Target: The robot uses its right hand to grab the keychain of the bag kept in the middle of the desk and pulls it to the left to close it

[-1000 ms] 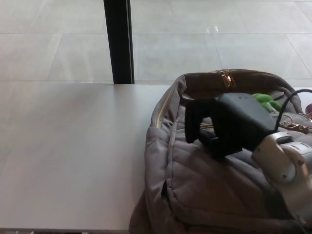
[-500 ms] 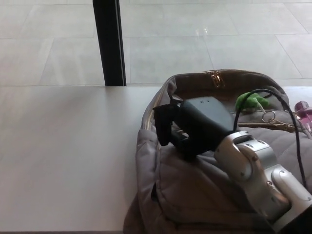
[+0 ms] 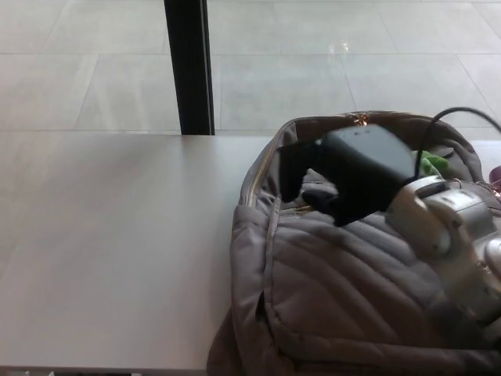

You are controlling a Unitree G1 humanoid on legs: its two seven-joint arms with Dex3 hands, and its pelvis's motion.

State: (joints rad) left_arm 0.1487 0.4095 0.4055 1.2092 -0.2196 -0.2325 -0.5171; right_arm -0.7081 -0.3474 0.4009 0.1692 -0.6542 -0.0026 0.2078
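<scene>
While the right hand sits low over the open top of the bag, it does not hold the keychain. Something green peeks out behind the wrist, under a black cable. The grey quilted bag lies on the right of the desk — a black post stands beyond.

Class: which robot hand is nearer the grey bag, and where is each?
Right. The right hand is over the open top of the bag, toward its left end; the left hand is not in view.
</scene>
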